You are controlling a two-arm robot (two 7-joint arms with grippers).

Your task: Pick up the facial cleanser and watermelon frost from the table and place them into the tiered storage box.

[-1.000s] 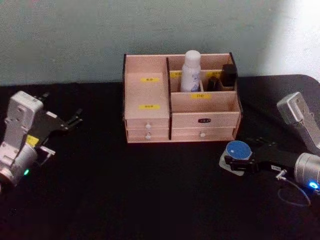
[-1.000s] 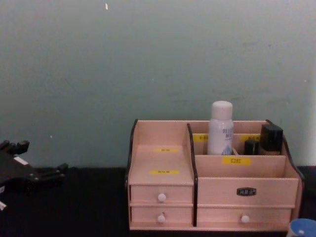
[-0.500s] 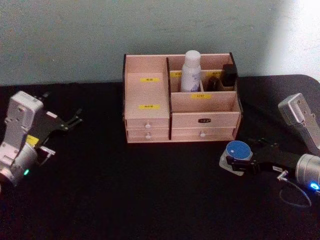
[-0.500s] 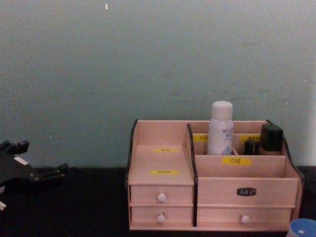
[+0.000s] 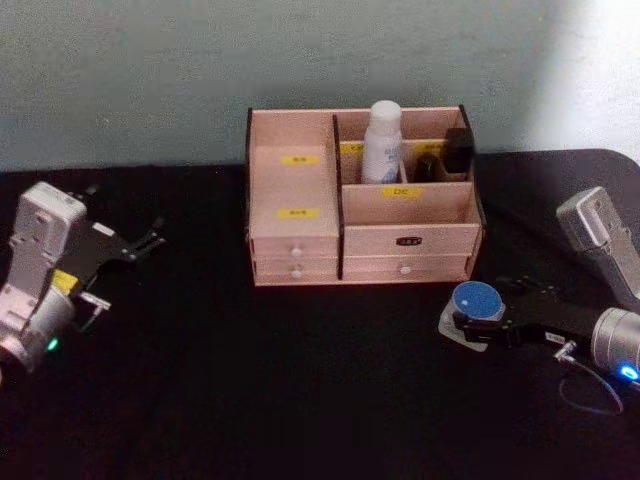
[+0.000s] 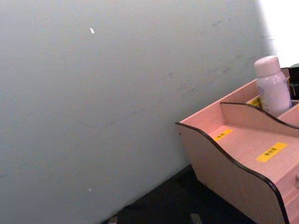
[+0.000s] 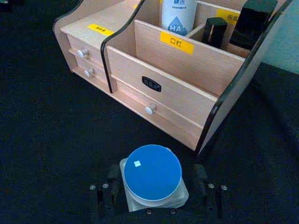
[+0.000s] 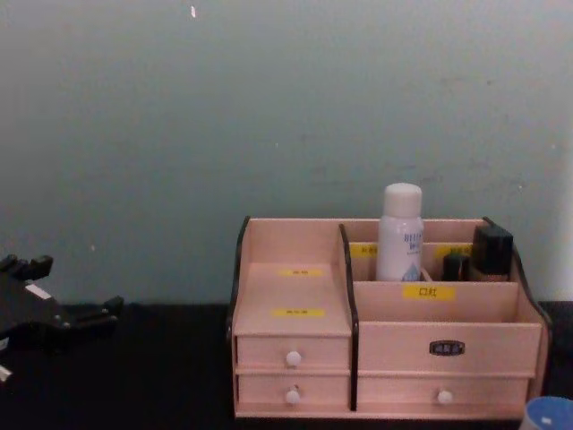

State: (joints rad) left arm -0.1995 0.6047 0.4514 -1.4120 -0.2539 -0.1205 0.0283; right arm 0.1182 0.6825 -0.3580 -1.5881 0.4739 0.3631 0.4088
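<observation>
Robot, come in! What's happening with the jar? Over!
Right gripper open around the blue-lid jar on the table. White bottle already in the box. Left gripper open, parked far left. Nothing between jar and box.

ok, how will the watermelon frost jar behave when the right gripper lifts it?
Squat and wide, the watermelon frost jar likely won't tip. Its clear walls look smooth, so it may slip. The right gripper, open astride it, probably needs a firm squeeze. The left gripper sits far left.

Right tool [image 5: 482,312] around watermelon frost [image 5: 476,298], near tiered storage box [image 5: 296,238]
</observation>
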